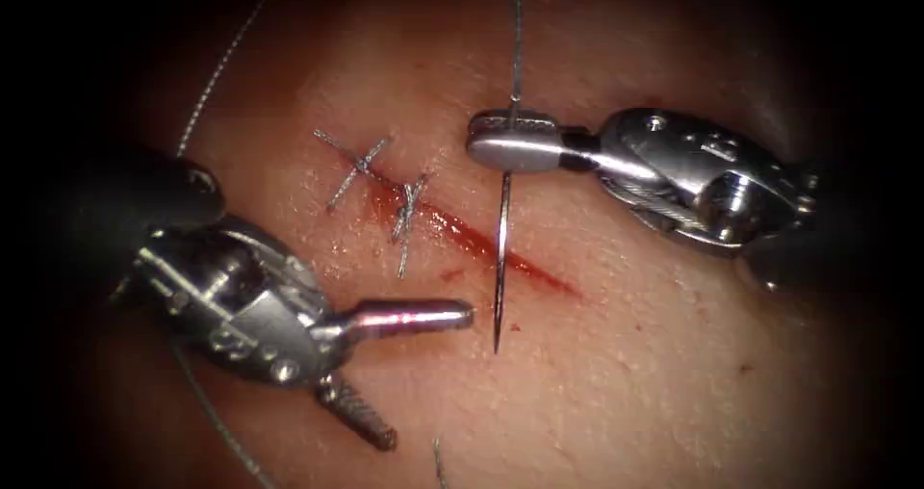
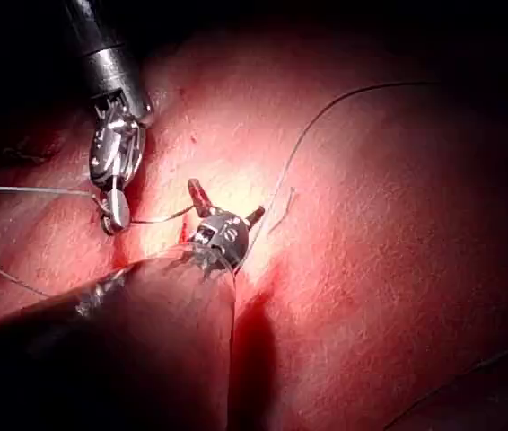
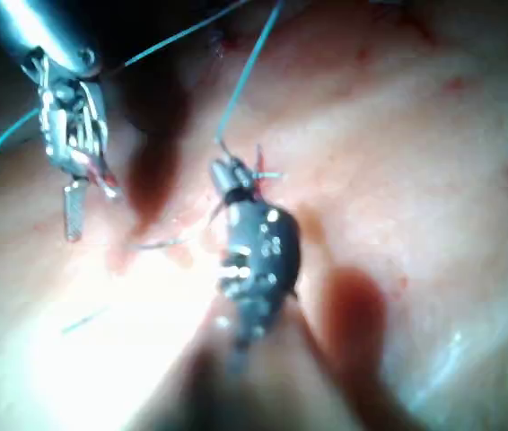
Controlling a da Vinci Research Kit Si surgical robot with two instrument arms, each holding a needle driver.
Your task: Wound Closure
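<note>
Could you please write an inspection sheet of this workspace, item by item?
Surface: tissue with a slanted cut, red fluid along it.
Job's things: needle held near its thread end, its tip hanging over the tissue below the cut, not in the tissue; thread runs up from it; two stitches on the cut's upper left part.
Clutter: cut thread end.
Grippers: right tool, fingers shut on the needle; left tool, fingers open, holding nothing.
Cables: nothing seen.
Surroundings: dark.
</note>
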